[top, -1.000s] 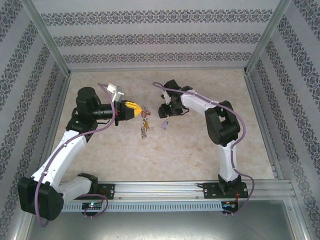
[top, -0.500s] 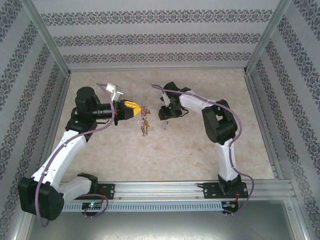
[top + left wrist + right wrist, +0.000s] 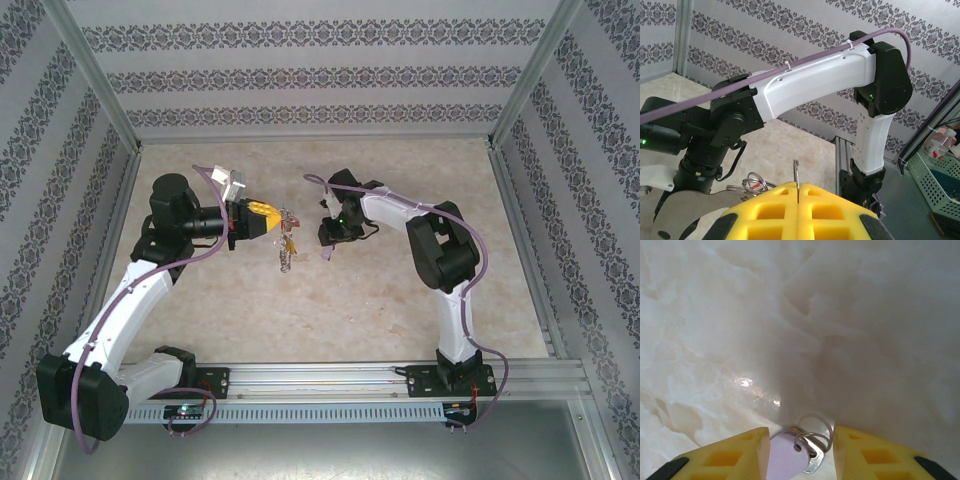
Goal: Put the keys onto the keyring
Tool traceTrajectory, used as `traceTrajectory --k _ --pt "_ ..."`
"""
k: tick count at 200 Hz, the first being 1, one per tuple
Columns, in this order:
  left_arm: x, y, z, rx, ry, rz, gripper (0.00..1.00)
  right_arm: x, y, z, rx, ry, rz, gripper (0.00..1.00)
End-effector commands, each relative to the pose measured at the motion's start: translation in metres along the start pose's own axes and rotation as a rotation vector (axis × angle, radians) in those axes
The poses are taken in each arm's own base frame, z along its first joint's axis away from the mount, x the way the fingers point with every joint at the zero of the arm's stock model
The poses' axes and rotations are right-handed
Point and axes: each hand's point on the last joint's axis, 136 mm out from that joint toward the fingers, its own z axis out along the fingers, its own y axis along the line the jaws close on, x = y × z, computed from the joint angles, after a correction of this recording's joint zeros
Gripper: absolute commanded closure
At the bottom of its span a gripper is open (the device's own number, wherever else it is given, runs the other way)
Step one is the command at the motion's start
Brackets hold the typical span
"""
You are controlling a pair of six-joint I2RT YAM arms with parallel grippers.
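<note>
pinching the keyring (image 3: 796, 171) in left fingers (image 3: 765, 210), right fingers (image 3: 725, 457) apart around lilac key (image 3: 782, 459)

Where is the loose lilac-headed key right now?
In the right wrist view the lilac-headed key sits bottom centre, between the fingers of the right gripper; from above it lies just right of the keyring.

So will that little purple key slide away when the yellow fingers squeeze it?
Maybe a bit. The lilac-headed key lies flat on the shiny table, so it may skid rather than lift. It looks thin and light, probably stiff. Its small wire ring would likely dangle once lifted.
</note>
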Motion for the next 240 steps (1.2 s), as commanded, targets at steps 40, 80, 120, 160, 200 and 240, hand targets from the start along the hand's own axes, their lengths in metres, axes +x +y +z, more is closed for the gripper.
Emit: traceTrajectory --k 40,80,120,160,200,240 --pt "-0.01 -0.003 -0.003 0.021 -0.027 0.05 1.0 0.022 0.01 0.0 -0.029 0.062 -0.006 0.7" --pt "-0.01 -0.003 -0.003 0.021 -0.029 0.049 1.0 0.018 0.008 0.0 0.011 0.06 -0.029 0.7" --pt "-0.011 -0.003 -0.003 0.02 -0.031 0.048 1.0 0.008 0.012 -0.002 0.093 0.041 -0.071 0.64" --pt "-0.012 -0.004 -0.004 0.018 -0.033 0.053 1.0 0.01 0.012 0.003 0.169 0.062 -0.113 0.64" --pt "-0.012 -0.006 -0.005 0.019 -0.034 0.059 1.0 0.011 0.002 -0.001 0.256 0.07 -0.139 0.65" --pt "-0.013 -0.006 -0.005 0.014 -0.036 0.062 1.0 0.008 0.002 -0.001 0.264 0.066 -0.142 0.66"
